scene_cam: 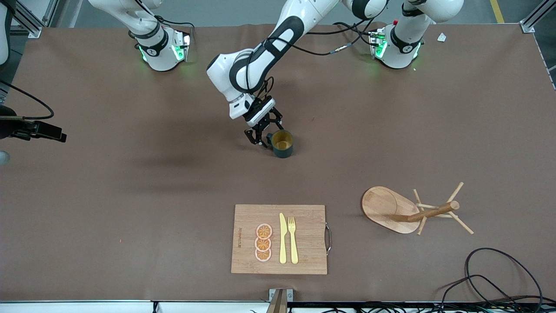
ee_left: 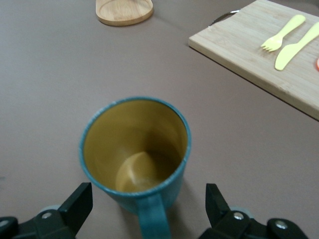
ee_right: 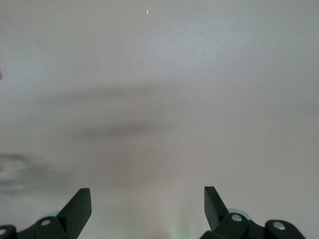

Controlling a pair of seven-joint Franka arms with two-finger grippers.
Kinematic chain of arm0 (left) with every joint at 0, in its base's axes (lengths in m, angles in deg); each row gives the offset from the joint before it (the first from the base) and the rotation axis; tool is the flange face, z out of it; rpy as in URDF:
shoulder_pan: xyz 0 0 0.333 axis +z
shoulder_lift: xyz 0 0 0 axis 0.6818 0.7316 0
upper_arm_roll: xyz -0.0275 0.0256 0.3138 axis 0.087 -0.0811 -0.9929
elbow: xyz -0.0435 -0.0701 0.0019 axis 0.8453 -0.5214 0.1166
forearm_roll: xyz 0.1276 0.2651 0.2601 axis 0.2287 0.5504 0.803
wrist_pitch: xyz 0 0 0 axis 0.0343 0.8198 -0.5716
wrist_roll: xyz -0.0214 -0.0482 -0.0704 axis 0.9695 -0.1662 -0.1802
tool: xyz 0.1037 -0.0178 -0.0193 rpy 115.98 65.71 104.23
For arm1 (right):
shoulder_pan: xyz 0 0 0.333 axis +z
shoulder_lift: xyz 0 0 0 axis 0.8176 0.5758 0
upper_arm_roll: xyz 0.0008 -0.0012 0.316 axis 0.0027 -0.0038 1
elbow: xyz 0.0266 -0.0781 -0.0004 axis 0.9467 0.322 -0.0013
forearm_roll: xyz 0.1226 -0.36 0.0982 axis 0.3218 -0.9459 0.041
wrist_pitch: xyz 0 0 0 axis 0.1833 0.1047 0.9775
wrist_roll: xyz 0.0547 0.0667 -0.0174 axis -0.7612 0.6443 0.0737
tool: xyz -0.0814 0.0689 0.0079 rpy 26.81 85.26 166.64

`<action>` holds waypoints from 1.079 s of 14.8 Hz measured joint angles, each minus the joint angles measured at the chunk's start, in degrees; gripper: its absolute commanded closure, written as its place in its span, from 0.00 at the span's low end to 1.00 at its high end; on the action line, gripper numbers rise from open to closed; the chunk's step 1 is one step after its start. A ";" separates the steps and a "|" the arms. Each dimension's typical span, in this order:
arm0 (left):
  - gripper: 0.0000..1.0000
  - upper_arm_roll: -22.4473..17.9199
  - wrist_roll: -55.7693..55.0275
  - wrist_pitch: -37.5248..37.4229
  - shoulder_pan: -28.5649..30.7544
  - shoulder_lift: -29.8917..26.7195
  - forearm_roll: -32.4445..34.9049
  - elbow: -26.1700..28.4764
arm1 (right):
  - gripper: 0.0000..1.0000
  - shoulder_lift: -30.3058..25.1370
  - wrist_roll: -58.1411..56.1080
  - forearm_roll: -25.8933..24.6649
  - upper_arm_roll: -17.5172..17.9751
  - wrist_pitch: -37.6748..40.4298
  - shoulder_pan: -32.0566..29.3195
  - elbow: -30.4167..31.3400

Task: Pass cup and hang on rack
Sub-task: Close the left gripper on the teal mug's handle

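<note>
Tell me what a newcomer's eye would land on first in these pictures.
First, the left gripper down at the table's middle, jaws open either side of the handle of the upright cup. Next, the rack, nearer the front camera toward the left arm's end, and beside it the cutting board bearing orange slices, knife and fork.

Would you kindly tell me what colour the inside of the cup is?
Yellowish-orange inside the cup, while its outside is dark teal; the left wrist view shows it best.

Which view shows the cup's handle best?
The left wrist view: the cup fills it, with the handle pointing toward the camera. The front view shows the cup small, its handle visible next to the left gripper's fingers. The right wrist view shows no cup.
</note>
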 measured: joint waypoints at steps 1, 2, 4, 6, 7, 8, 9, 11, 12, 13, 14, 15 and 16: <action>0.00 -0.11 -0.01 0.04 -0.03 0.89 0.00 -0.85 | 0.00 0.00 0.00 0.00 0.01 0.04 0.00 0.00; 0.01 -0.34 -0.02 0.21 -0.08 1.58 0.00 -1.31 | 0.00 0.00 0.00 0.00 0.05 0.04 0.00 0.00; 0.04 -0.76 -0.03 1.05 -0.12 2.42 0.00 -1.90 | 0.00 -0.02 0.00 0.03 0.32 0.04 0.01 -0.03; 0.10 -0.86 -0.57 1.65 -0.12 2.70 0.00 -2.10 | 0.00 -0.43 0.01 0.03 0.74 0.13 0.10 -0.14; 0.13 -0.87 -1.17 2.16 -0.12 2.73 0.00 -2.12 | 0.00 -1.01 0.01 0.03 0.87 0.37 0.17 -0.12; 0.15 -0.90 -1.55 2.68 -0.13 2.75 0.00 -2.14 | 0.00 -1.82 0.02 0.03 0.98 0.70 0.19 -0.09; 0.19 -0.92 -1.98 3.23 -0.13 2.81 0.00 -2.15 | 0.00 -2.90 0.02 0.03 1.04 1.11 0.19 0.15; 0.24 -0.93 -2.46 3.84 -0.13 3.26 0.00 -2.16 | 0.00 -5.64 0.02 0.02 1.04 1.42 0.18 1.45; 0.28 -0.94 -2.61 4.14 -0.13 3.61 0.00 -2.17 | 0.00 -7.01 0.01 0.00 1.04 1.43 0.18 2.36; 0.32 -0.94 -2.90 4.24 -0.14 4.02 0.00 -2.17 | 0.00 -8.21 0.01 -0.03 1.04 1.45 0.18 3.18; 0.39 -0.94 -3.08 4.27 -0.15 4.46 0.00 -2.18 | 0.00 -9.10 0.01 -0.04 1.04 1.48 0.18 3.75; 0.47 -0.95 -3.15 4.29 -0.15 4.88 0.00 -2.18 | 0.00 -9.85 0.01 -0.04 1.04 1.50 0.18 4.17; 0.59 -0.96 -3.22 4.33 -0.15 5.23 0.00 -2.18 | 0.00 -10.39 0.01 -0.04 1.03 1.59 0.18 4.48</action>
